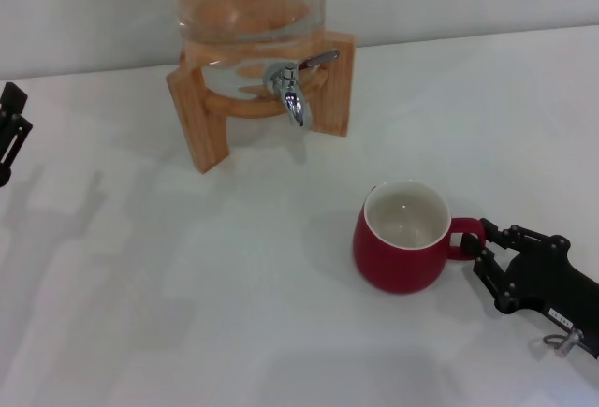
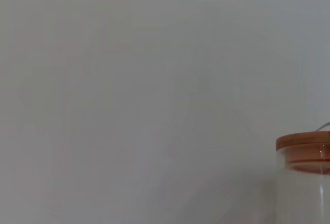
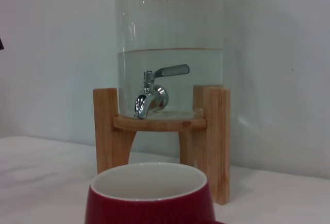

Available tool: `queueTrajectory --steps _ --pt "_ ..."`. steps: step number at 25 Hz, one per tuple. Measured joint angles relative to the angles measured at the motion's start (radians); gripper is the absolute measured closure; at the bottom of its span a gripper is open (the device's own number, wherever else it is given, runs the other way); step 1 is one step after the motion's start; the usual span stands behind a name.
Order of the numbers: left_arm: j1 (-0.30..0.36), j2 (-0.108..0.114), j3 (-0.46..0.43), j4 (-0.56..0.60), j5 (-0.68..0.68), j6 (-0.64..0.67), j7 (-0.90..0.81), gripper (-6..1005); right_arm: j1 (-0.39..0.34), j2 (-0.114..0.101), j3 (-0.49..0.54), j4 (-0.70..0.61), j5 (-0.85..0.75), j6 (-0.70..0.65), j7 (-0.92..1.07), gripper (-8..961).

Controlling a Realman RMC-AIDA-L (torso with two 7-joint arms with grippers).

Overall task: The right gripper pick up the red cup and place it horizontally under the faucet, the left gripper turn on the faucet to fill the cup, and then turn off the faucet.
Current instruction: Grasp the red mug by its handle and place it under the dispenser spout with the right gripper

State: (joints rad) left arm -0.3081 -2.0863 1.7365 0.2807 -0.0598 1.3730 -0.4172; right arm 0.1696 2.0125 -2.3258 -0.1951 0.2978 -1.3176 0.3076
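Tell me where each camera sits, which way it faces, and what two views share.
Head: looks down at the red cup, faucet, right gripper at the handle, left gripper at the edge.
Left wrist: faces the wall, jar lid; no robot parts.
Right wrist: low behind the cup, facing the faucet; no fingers.
Shared: cup, faucet.

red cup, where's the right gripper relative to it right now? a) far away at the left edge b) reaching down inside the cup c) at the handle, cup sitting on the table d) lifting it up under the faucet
c: in the head view the right gripper has its fingers on either side of the red cup's handle, and the cup stands upright on the table, well short of the faucet.
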Motion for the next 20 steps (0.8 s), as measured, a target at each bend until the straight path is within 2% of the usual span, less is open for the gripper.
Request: queueTrajectory --steps 10,20 --pt "0.002 0.000 0.009 0.000 0.000 0.000 -0.001 138 0.004 0.000 0.000 -0.005 0.000 -0.003 0.011 788" --pt "0.003 0.000 0.011 0.000 0.000 0.002 -0.002 138 0.005 0.000 -0.001 -0.012 -0.001 -0.001 0.015 795"
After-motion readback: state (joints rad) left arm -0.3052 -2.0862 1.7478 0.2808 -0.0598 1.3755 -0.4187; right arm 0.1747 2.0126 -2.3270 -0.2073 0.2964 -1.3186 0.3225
